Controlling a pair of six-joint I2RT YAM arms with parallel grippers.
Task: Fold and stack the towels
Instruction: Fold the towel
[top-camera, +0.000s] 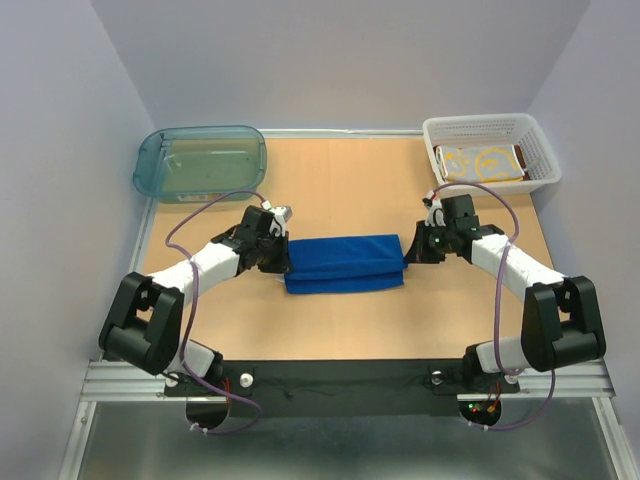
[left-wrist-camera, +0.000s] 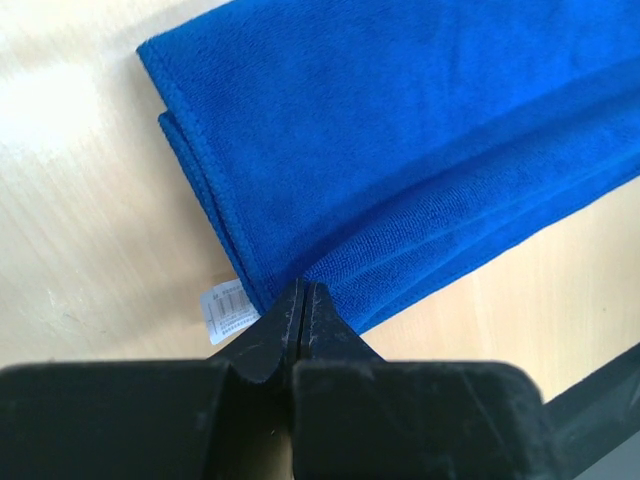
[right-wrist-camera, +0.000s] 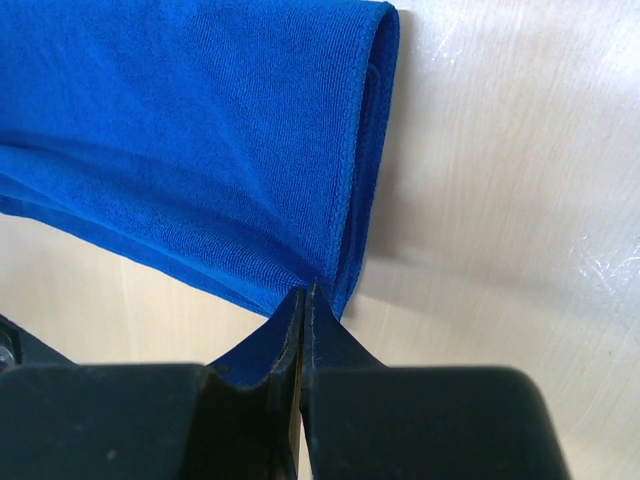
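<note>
The blue towel (top-camera: 345, 262) lies folded mid-table and looks soft, light and floppy. The left gripper (left-wrist-camera: 303, 300) is clamped on its 9 o'clock end, the right gripper (right-wrist-camera: 305, 300) on its 3 o'clock end. The corners seem the sensible hold.

Bright blue cloth towel (left-wrist-camera: 420, 130): soft matt terry pile, stitched hem.
Pale wood-grain counter (top-camera: 340, 180): smooth, faint sheen.
Teal translucent plastic tub (top-camera: 146, 172): glossy.
White latticed plastic basket (top-camera: 490, 186): matt.

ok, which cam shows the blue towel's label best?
Left wrist: the white label sticks out from under a corner of the blue towel, print blurred. Top external and right wrist show the folded towel but no label.
</note>
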